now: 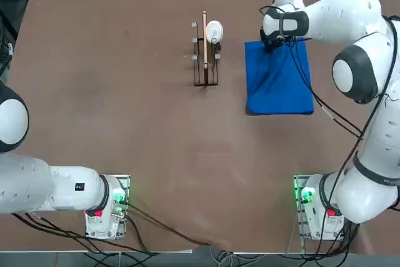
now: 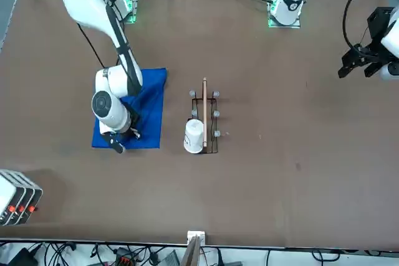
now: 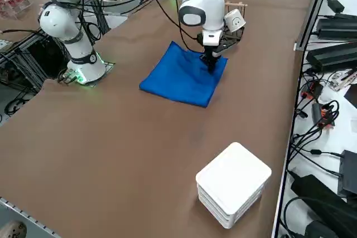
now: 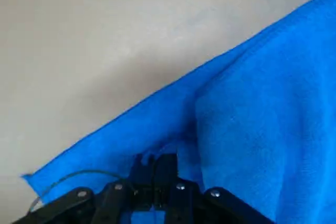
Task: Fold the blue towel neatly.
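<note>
Blue towel, one; one right tool over it, fingers together, apparently pinching cloth.

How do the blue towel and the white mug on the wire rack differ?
The bright blue cloth towel is soft and lies on the table; the white mug is rigid and sits on the dark wire rack. The towel is larger, the mug smaller. Both are plain in the main.

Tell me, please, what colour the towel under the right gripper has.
Towel: plain blue, best seen in the top view.
</note>
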You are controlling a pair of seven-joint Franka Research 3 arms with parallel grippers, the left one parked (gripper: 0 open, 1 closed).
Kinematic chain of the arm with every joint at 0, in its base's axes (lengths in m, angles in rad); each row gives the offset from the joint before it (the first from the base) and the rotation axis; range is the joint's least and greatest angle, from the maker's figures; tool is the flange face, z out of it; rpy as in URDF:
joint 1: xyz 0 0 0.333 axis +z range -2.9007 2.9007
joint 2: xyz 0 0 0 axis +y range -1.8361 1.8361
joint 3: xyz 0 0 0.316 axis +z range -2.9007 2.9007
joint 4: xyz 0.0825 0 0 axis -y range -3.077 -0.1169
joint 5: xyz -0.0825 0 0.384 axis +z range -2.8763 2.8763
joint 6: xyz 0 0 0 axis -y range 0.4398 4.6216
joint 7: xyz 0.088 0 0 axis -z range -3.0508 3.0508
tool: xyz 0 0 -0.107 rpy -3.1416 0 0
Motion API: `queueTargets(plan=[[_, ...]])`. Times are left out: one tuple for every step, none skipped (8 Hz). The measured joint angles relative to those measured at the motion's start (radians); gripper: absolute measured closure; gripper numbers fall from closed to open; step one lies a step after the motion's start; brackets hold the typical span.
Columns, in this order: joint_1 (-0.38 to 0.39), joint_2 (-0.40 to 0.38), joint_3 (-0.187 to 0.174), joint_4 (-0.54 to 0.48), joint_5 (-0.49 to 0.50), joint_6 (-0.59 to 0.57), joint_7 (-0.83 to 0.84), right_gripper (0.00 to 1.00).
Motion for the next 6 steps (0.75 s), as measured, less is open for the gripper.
queueTargets(plan=[[0.002,-0.001,0.006,0.020,0.000,0.000,0.000,0.98],[0.010,-0.002,0.010,0.042,0.000,0.000,0.000,0.98],[0.025,-0.002,0.013,0.065,0.000,0.001,0.000,0.98],[0.045,-0.001,0.015,0.090,0.000,0.001,0.000,0.98],[0.067,0.002,0.017,0.112,0.000,0.000,0.000,0.98],[0.086,0.007,0.017,0.124,0.000,0.000,0.000,0.98]])
